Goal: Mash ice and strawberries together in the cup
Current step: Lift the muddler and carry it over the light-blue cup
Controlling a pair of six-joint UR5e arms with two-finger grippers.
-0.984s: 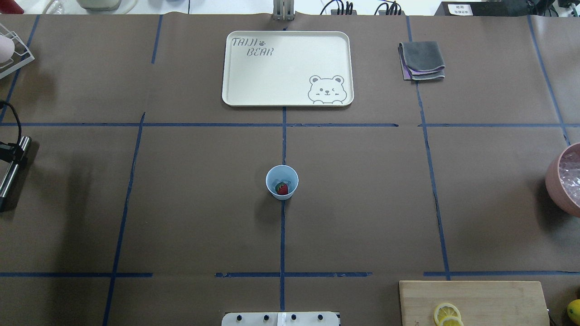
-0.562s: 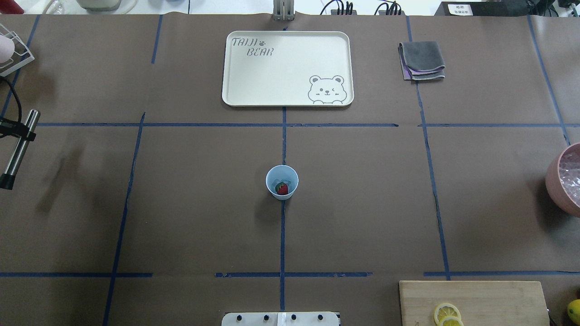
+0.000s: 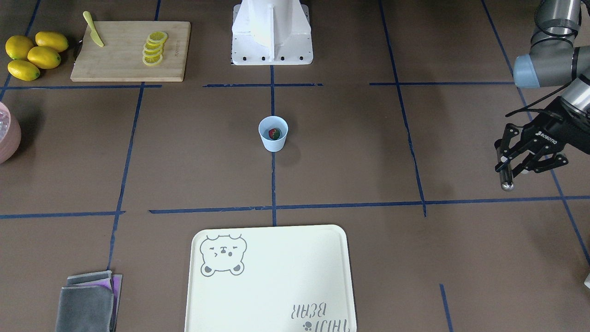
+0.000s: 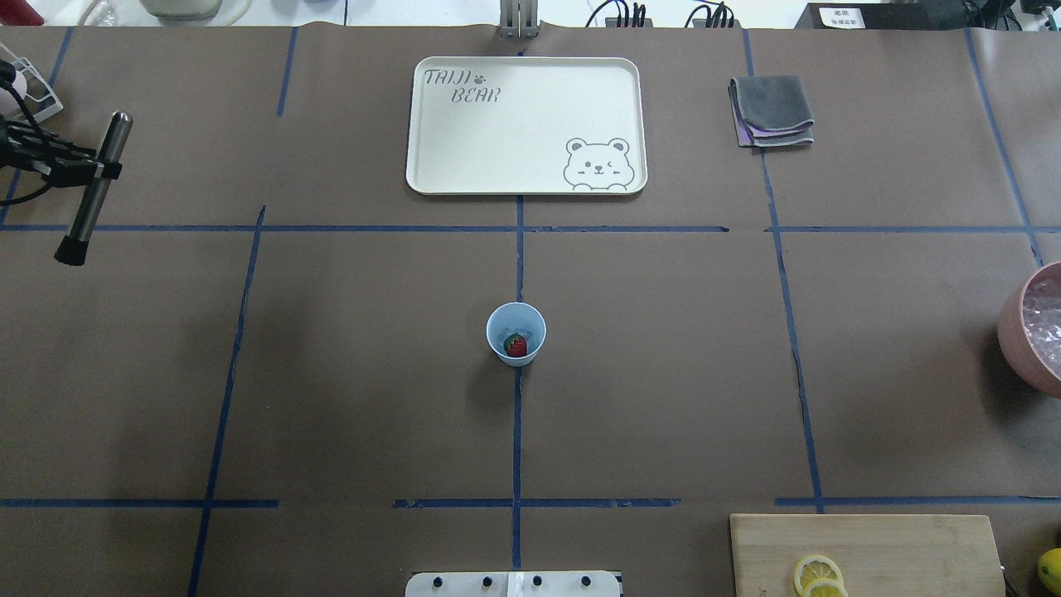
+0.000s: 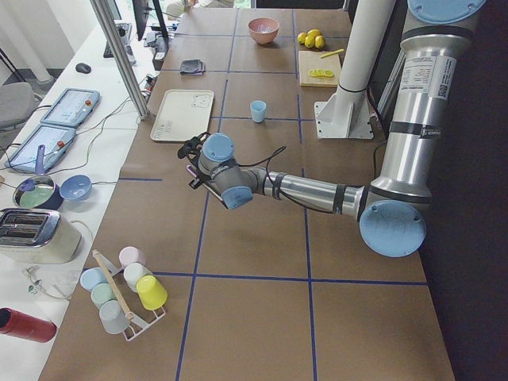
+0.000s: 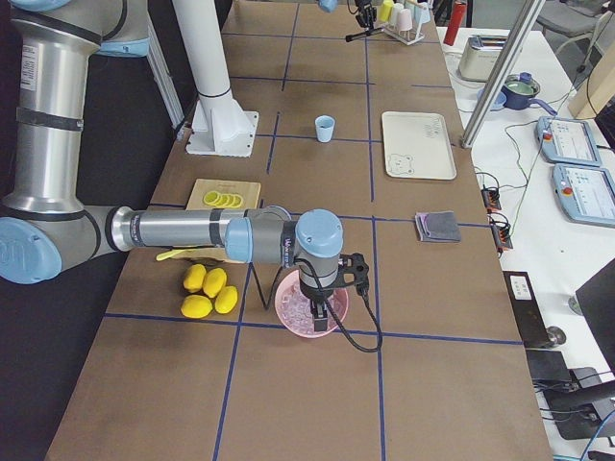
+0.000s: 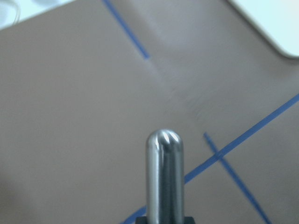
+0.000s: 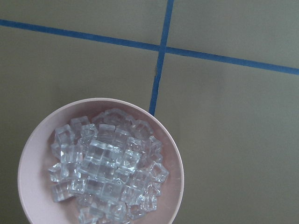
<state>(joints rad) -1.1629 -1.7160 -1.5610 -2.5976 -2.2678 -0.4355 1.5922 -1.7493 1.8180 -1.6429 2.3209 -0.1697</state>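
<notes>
- The cup (image 4: 515,333), a light-blue tumbler, stands upright at the table's middle on a blue tape line, touched by neither gripper.
- One red strawberry (image 4: 516,347) with a green top lies inside the cup at the bottom; whether any ice lies with it cannot be made out.
- The ice (image 8: 107,168) shows as a heap of clear cubes in the pink bowl (image 8: 28,163).
- The left gripper (image 4: 98,170) is clamped across a steel muddler (image 4: 104,157) near the middle of its length. The tool is tilted, rounded metal end up and black end low, clear of the table.
- From the left gripper, the cup stands well apart, off to its right and nearer the robot's base.
- The right gripper (image 6: 322,305) hangs directly above the pink bowl, its wrist camera looking straight down on the ice. Its fingers stand wide open.
- From the right gripper, the cup is well apart, far to its left.
- A cream bear-print tray (image 4: 514,133) lies beyond the cup, to the left gripper's right.
- A folded grey cloth (image 4: 771,112) lies past the tray's right end.
- Near the right gripper, toward the base, a wooden cutting board (image 4: 912,547) carries lemon slices (image 4: 816,575) and a yellow knife (image 3: 93,35); whole lemons (image 3: 34,55) lie just beside the board.
</notes>
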